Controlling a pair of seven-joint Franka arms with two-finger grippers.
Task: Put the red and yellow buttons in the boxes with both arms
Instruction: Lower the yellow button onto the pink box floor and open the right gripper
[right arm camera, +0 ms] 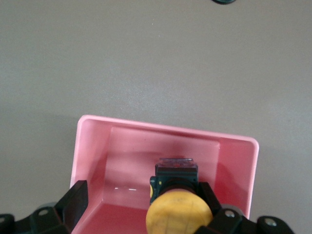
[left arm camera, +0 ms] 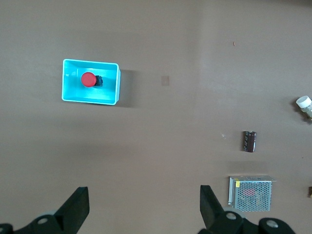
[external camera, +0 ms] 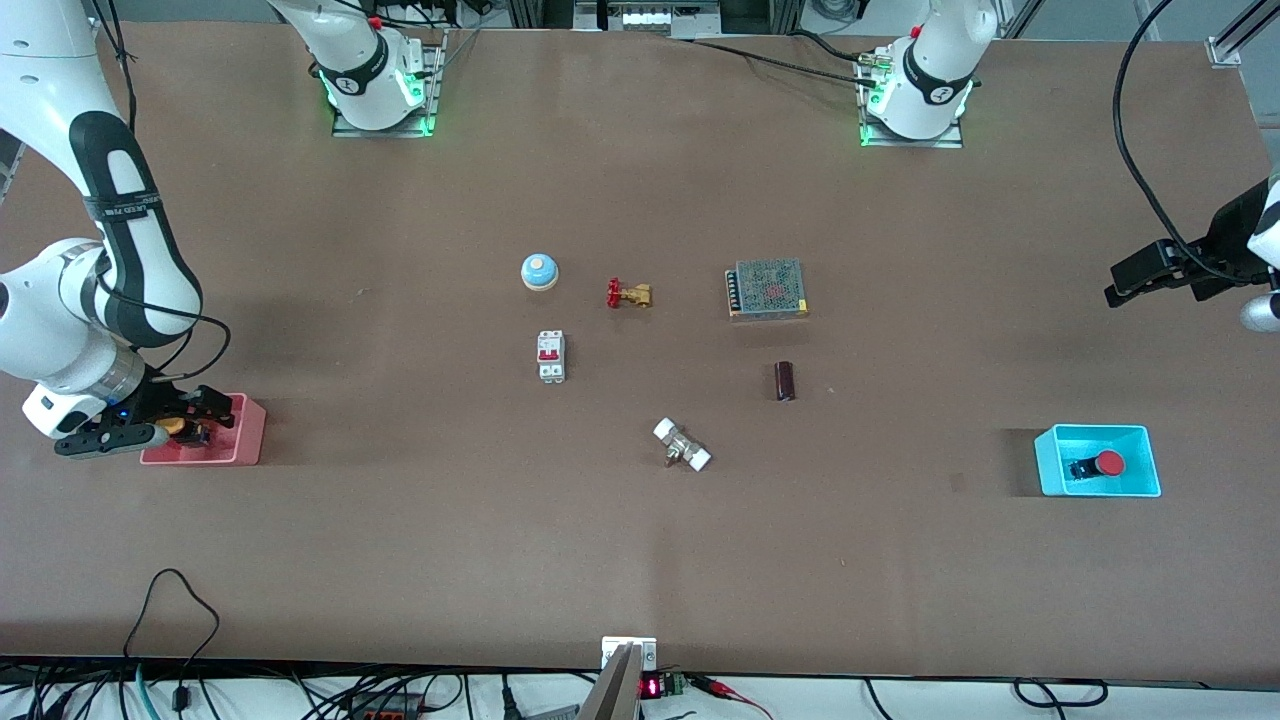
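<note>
The yellow button lies in the pink box, its dark base toward the box wall. My right gripper is above that box, open, with the yellow cap beside one finger and a wide gap to the other. In the front view the right gripper covers part of the pink box and the yellow button. The red button lies in the cyan box. My left gripper hangs open and empty over the table at the left arm's end. The left wrist view shows the left gripper, the red button and the cyan box.
Mid-table stand a blue-and-white bell, a brass valve with a red handle, a mesh-covered power supply, a white circuit breaker, a dark cylinder and a white-capped fitting.
</note>
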